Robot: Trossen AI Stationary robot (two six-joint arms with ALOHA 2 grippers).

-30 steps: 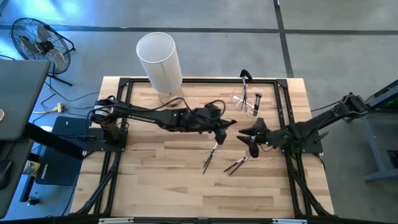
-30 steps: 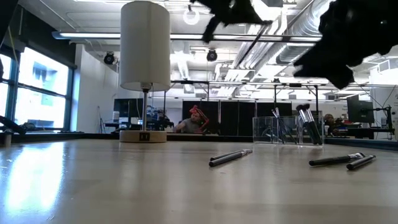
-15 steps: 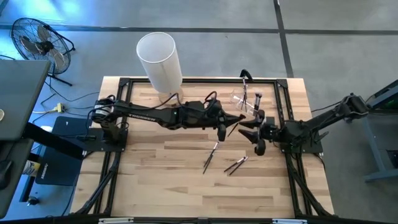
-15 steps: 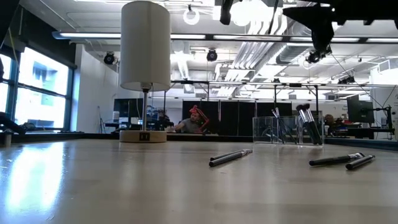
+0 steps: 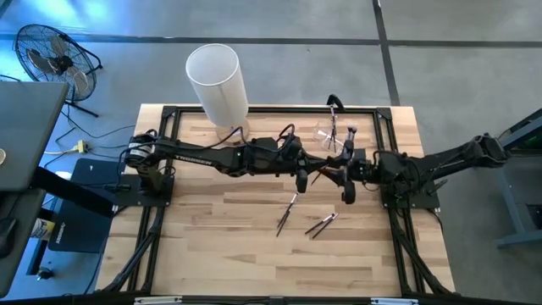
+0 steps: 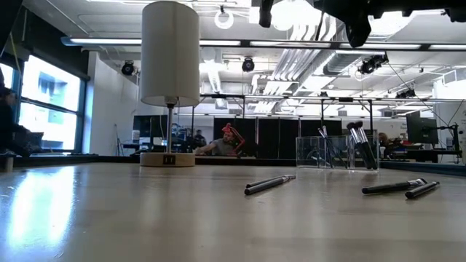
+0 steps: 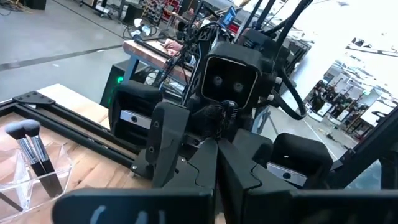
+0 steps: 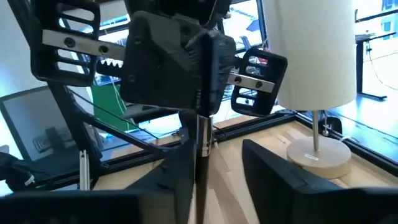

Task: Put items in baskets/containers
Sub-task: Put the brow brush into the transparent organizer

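The left gripper [image 5: 302, 180] sits just right of the centre of the high view, above the middle of the desk [image 5: 212, 254]. It is closed tight on one brush [image 5: 320, 174], which sticks out toward the right gripper [image 5: 345, 178]. The two grippers face each other nearly nose to nose.

In the right wrist view the held brush [image 8: 200, 146] runs straight down the middle of the frame from the left gripper [image 8: 180, 59]. The right gripper's own fingers [image 8: 277, 171] stand on either side of it. One finger is right against the brush and the other has a clear gap, so this gripper is parted around the brush, not clamped on it. In the left wrist view the right gripper [image 7: 214, 134] fills the centre, seen head-on.

Below the grippers in the high view, more brushes lie flat on the desk: one group [image 5: 285, 214] at lower centre and a pair [image 5: 322, 224] just right of it. In the low view these lie across the middle [image 6: 269, 183] and the right [image 6: 397, 187].

The clear holder [image 5: 339, 135] stands right of centre near the upper edge of the desk, with several brushes upright in it. The low view shows it at centre right [image 6: 335, 151]. The white cylinder [image 5: 218, 80] stands at upper left of centre, at the upper edge of the desk, well apart from the grippers.
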